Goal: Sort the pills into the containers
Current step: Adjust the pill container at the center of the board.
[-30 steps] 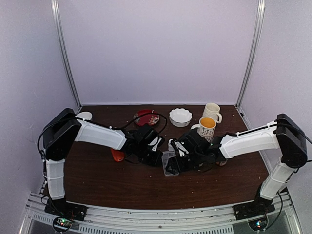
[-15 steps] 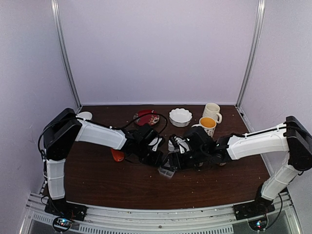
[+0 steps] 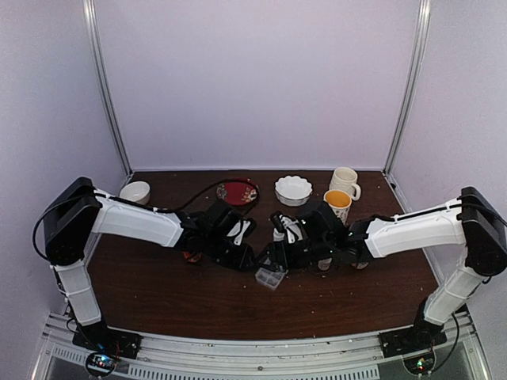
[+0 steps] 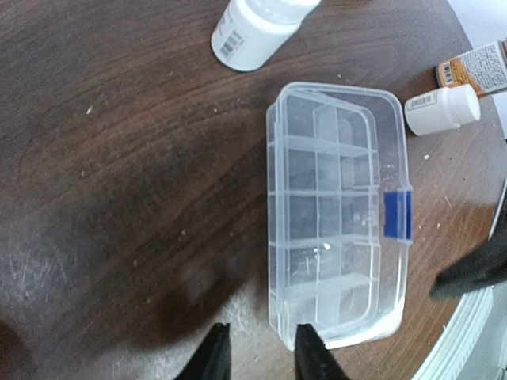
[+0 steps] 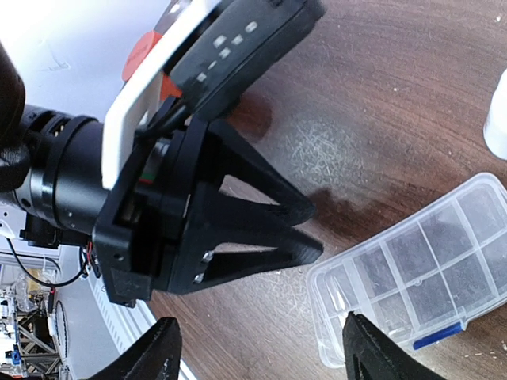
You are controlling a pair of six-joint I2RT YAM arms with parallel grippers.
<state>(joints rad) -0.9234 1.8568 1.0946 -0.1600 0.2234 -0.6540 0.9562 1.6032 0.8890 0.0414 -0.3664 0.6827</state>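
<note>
Top view: the clear pill box (image 3: 271, 277) lies at the centre of the bench (image 3: 158, 293), lid shut.
Left wrist view: the left claw (image 4: 261, 360) is narrowly parted and empty, at the box's end.
Right wrist view: the right claw (image 5: 265, 356) is wide and empty, with the box beside it.

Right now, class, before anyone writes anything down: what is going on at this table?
Both arms reach in over a clear plastic pill box lying flat on the brown table, closed, with its blue latch fastened. The left pincer hangs at one short end of the box, jaws slightly apart, holding nothing. The right pincer is spread wide nearby, also empty. A white pill bottle lies beyond the box.
</note>
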